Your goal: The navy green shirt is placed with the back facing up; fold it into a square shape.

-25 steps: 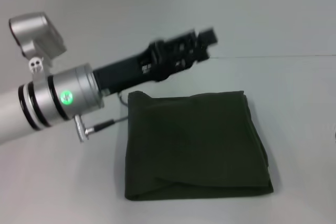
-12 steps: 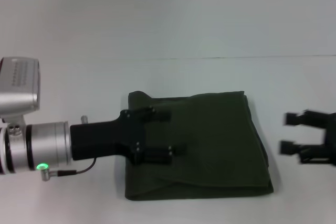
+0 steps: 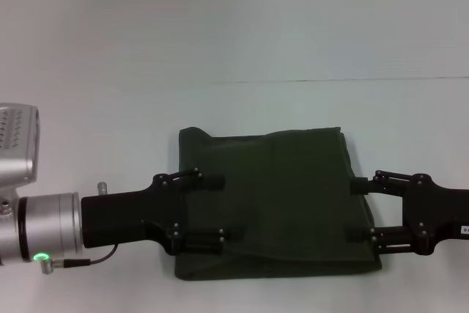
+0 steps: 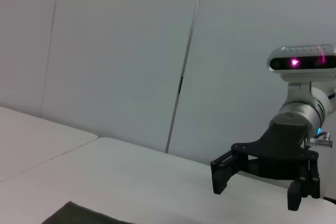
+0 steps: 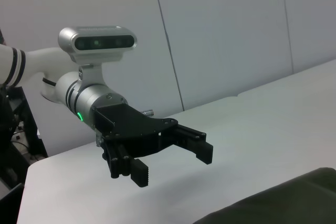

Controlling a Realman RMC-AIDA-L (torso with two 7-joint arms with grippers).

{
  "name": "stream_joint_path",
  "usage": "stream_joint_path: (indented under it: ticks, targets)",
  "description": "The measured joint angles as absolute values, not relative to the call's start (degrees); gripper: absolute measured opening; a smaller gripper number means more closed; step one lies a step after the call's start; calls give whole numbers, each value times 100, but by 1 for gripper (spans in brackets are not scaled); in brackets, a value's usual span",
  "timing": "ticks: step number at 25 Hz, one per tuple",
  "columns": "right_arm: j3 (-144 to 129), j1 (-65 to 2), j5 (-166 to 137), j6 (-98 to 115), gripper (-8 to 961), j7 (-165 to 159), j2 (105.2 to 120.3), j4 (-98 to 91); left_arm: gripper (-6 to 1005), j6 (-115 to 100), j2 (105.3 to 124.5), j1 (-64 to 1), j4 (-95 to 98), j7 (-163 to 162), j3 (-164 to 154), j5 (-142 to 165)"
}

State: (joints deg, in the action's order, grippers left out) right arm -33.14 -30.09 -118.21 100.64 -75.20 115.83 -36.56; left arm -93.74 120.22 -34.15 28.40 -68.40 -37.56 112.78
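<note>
Olive-green, soft-knit cloth, the navy green shirt (image 3: 275, 203) lies already folded into a near-square pad on the pale worktop (image 3: 110, 115), between my two sets of fingers. My left gripper (image 3: 211, 209) has its fingers spread open over the pad's left edge; my right gripper (image 3: 361, 210) has its fingers spread open at the right edge. To finish well, I judge both should press or pinch evenly, squaring the slanted lower flap. Its near edge shows stacked layers, with slight creases across the top.
</note>
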Motion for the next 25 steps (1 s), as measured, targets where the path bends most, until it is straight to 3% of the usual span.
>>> stream_joint_path:
  ticks: [25]
  targets:
    - [-3349, -3009, -11905, 10019, 915, -7277, 11590, -3647, 951, -9219, 12044, -3445, 2789, -6848, -3762, 11321]
